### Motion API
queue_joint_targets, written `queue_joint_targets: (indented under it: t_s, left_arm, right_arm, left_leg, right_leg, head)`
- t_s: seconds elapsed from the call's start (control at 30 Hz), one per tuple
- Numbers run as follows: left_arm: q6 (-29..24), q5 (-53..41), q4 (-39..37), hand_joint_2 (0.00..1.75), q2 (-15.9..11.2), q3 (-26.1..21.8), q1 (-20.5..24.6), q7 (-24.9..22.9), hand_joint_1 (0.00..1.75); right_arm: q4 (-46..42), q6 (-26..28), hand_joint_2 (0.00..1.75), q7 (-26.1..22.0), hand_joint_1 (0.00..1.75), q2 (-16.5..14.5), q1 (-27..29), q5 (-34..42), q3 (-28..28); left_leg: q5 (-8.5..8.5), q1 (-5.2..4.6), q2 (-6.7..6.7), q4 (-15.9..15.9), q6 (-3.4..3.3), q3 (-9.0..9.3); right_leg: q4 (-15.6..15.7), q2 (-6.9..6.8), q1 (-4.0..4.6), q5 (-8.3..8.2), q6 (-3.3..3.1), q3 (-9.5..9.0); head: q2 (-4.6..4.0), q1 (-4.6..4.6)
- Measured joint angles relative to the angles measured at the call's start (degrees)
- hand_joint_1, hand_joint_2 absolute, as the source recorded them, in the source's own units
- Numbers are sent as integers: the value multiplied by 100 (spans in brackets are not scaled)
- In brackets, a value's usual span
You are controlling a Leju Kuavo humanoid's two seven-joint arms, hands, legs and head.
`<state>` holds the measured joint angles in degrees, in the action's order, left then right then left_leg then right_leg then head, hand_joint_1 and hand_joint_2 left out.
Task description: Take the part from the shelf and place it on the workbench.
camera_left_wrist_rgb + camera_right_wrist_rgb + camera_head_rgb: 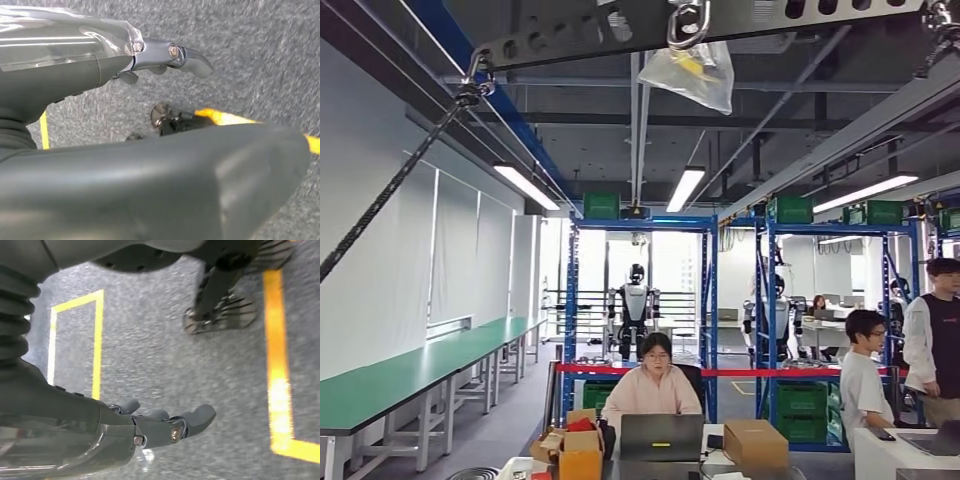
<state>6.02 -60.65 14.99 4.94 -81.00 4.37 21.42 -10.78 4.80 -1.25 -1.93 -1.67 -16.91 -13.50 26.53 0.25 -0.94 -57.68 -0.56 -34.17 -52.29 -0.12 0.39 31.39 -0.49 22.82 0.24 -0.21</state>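
Observation:
Two blue-framed shelves stand far ahead in the head view, one in the middle [641, 300] and one to the right [833, 300], with green crates [801, 400] on them. At this distance the part cannot be picked out. Long green-topped workbenches [410, 370] run along the left wall. My left hand [75, 55] hangs above grey floor, its fingers [181, 54] stretched out and its thumb [188, 185] apart, holding nothing. My right hand [113, 430] also hangs over the floor, with fingers [196, 417] straight and nothing in them.
A person [653, 385] sits at a laptop straight ahead, behind a desk with cardboard boxes [755, 442]. One person stands and another sits at the right. A red tape [712, 372] crosses in front of the shelves. Another humanoid robot [633, 305] stands behind. Yellow floor lines [277, 365] lie below.

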Motion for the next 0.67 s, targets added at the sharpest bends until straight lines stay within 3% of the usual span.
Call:
queue_joint_targets:
  t_s: [0.07,0.1,0.13,0.17,0.2,0.23,0.3,0.37,0.43,0.5,0.53,0.57,0.63,0.67]
  left_arm:
    - [-2,21,0,0,1,-1,-14,-9,0]
    - [-4,37,0,0,2,-2,-19,-17,0]
    - [-8,53,0,0,3,-4,-21,-31,0]
    - [-19,70,0,0,3,-7,-20,-55,0]
    - [-38,83,0,0,3,-10,-18,-95,0]
    - [-67,96,0,0,2,-16,-16,-149,0]
    - [-122,117,1,87,2,-31,-5,-249,0]
    - [-153,122,1,175,4,-40,16,-290,0]
    - [-163,124,2,175,10,-43,28,-302,0]
    - [-164,125,2,87,15,-44,23,-305,0]
    - [-165,125,2,44,15,-44,20,-304,0]
    - [-166,126,2,44,15,-44,22,-302,0]
    - [-166,130,2,131,18,-44,24,-298,0]
    - [-165,132,2,175,19,-44,23,-297,0]
  right_arm:
    - [4,-1,175,18,0,-1,12,-17,-13]
    - [4,-3,175,20,0,-2,21,-29,-20]
    - [4,-7,175,22,0,-2,29,-40,-30]
    - [4,-11,175,22,0,-3,34,-56,-37]
    - [4,-15,175,24,0,-3,33,-74,-43]
    - [4,-19,175,30,0,-3,33,-97,-46]
    - [4,-20,175,45,0,-4,31,-139,-48]
    - [4,-34,175,53,0,-4,25,-165,-53]
    - [2,-66,175,51,0,1,9,-200,-63]
    - [2,-99,175,49,0,5,3,-243,-72]
    - [2,-110,131,44,0,5,7,-262,-74]
    - [2,-117,87,26,0,5,11,-277,-78]
    - [2,-125,0,-28,0,7,17,-292,-87]
    - [2,-128,0,-47,0,8,17,-291,-91]
  left_leg:
    - [486,13,20,-451,40,-161]
    - [753,18,24,-812,55,-258]
    - [916,20,27,-1181,67,-341]
    - [945,21,28,-1464,74,-378]
    - [838,21,28,-1576,73,-339]
    - [659,20,29,-1470,65,-199]
    - [400,16,32,-732,29,322]
    - [424,10,35,-45,-5,726]
    - [501,7,38,163,-26,789]
    - [511,0,40,186,-55,763]
    - [503,-7,39,187,-70,754]
    - [490,-12,39,186,-85,745]
    - [472,-20,38,185,-103,733]
    - [469,-21,37,185,-105,731]
  right_leg:
    - [8,-27,-6,-102,-80,135]
    - [-4,-34,5,-148,-103,213]
    - [-26,-43,17,-196,-115,294]
    - [-56,-49,29,-240,-121,380]
    - [-95,-51,38,-275,-120,467]
    - [-143,-50,44,-302,-112,551]
    - [-258,-48,55,-326,-91,686]
    - [-370,-48,76,-331,-61,788]
    - [-429,-48,94,-350,-60,867]
    - [-427,-45,95,-389,-59,902]
    - [-416,-44,90,-411,-42,905]
    - [-405,-43,86,-431,-31,908]
    - [-390,-42,79,-461,-13,913]
    - [-387,-42,77,-467,-10,914]
  head:
    - [-2,1]
    - [-2,1]
    - [-2,1]
    - [-2,1]
    - [-3,1]
    - [-3,1]
    - [-4,1]
    - [-4,0]
    - [-4,-1]
    - [-4,-1]
    - [-4,-1]
    - [-4,-1]
    - [-4,-1]
    - [-4,-1]
